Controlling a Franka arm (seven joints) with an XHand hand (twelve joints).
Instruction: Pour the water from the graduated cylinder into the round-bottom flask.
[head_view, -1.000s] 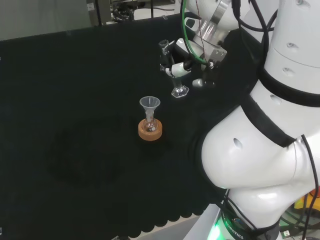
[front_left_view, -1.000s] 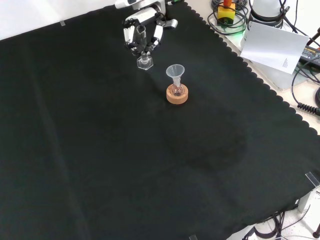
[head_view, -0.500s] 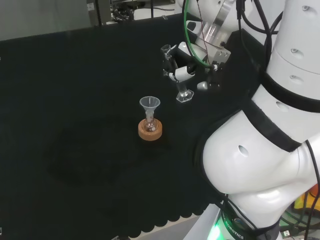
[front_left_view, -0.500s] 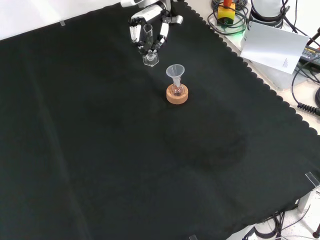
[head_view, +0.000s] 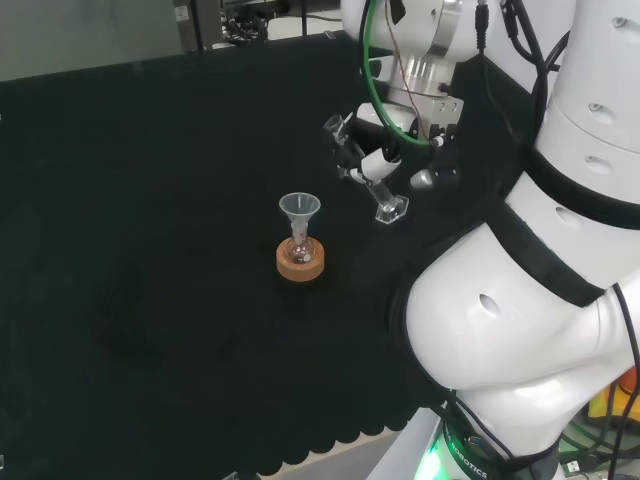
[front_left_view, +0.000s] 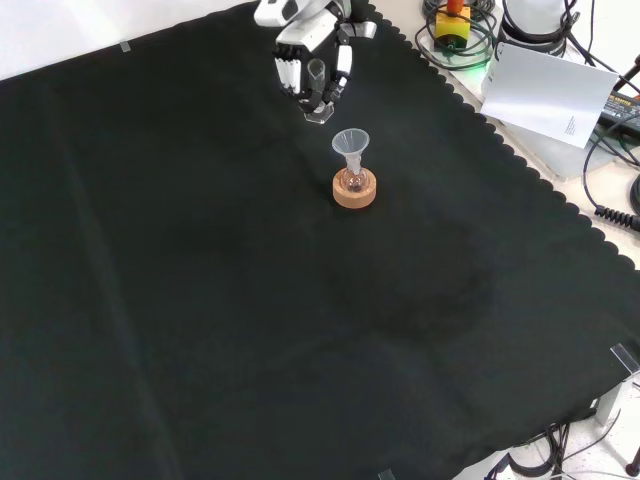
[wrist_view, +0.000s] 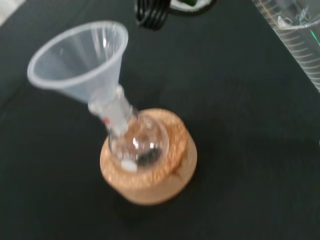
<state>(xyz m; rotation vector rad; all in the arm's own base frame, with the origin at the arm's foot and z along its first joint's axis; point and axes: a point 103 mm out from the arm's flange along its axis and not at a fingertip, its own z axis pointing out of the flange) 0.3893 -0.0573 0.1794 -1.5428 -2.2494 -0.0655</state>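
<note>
A small round-bottom flask (head_view: 299, 246) sits on a cork ring (head_view: 300, 265) with a clear funnel (head_view: 299, 208) in its neck. In the front view the flask (front_left_view: 351, 180), ring (front_left_view: 354, 194) and funnel (front_left_view: 350, 141) stand in the upper middle of the cloth. The hand (head_view: 372, 160) is shut on the clear graduated cylinder (head_view: 381, 194), held above the cloth and tilted, its mouth leaning toward the funnel, its hexagonal foot away. From the front, the hand (front_left_view: 300, 45) and cylinder (front_left_view: 320, 112) hang just beyond the funnel. The wrist view shows funnel (wrist_view: 80, 60), flask (wrist_view: 137, 145), ring (wrist_view: 155, 182) and the cylinder's graduated wall (wrist_view: 300, 37).
The arm's white links (head_view: 520, 280) stand at the head view's right. The scalloped cloth edge (front_left_view: 520, 165) runs down the front view's right, with a white sheet (front_left_view: 550, 95) and cables (front_left_view: 455, 35) beyond it.
The hand has lowered the cylinder a little, carried it nearer the flask and tipped it from upright to a slant. The flask and funnel have not moved.
</note>
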